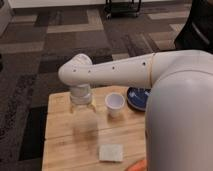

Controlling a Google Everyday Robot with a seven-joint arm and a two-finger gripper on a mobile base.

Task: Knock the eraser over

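Note:
My gripper [83, 119] hangs below the white wrist [80, 95] over the left half of the wooden table [59, 107], pointing down at the tabletop. The arm reaches in from the right across the view. The eraser does not show; the gripper and wrist cover the spot on the table under them. A white cup [115, 104] stands upright just right of the gripper, apart from it.
A blue plate [135, 97] lies at the table's back right, partly behind my arm. A pale grey-white square pad [110, 152] lies near the front edge. An orange stick's tip [138, 165] shows at the bottom right. Patterned carpet surrounds the table.

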